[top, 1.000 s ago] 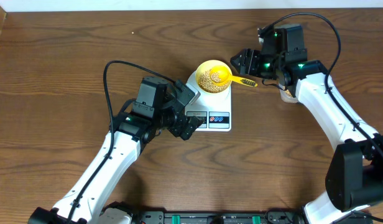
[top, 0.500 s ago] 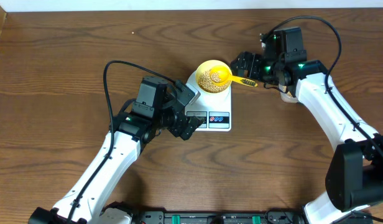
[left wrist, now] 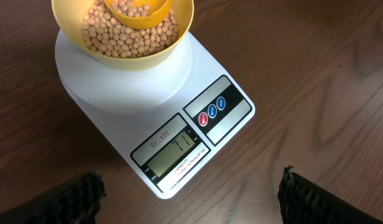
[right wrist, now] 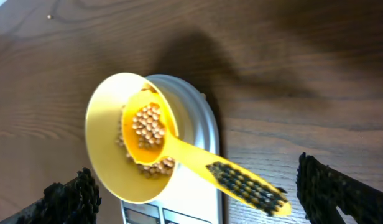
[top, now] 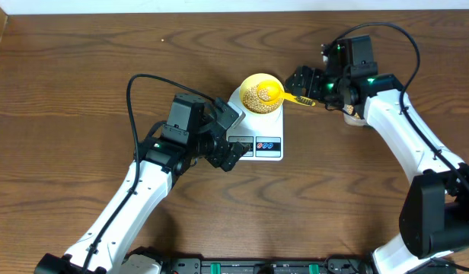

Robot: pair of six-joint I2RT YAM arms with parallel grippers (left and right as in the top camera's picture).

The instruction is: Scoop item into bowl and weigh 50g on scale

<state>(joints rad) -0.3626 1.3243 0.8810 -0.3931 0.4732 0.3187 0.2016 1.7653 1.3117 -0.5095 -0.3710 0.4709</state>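
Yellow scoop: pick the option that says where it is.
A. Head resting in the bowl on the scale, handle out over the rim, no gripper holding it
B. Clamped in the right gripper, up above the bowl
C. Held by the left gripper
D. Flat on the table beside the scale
A: the yellow scoop lies with its head in the bowl on the scale, and the right gripper is open, its fingers clear of the handle.

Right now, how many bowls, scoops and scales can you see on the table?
Bowl: 1
Scoop: 1
Scale: 1
Total: 3
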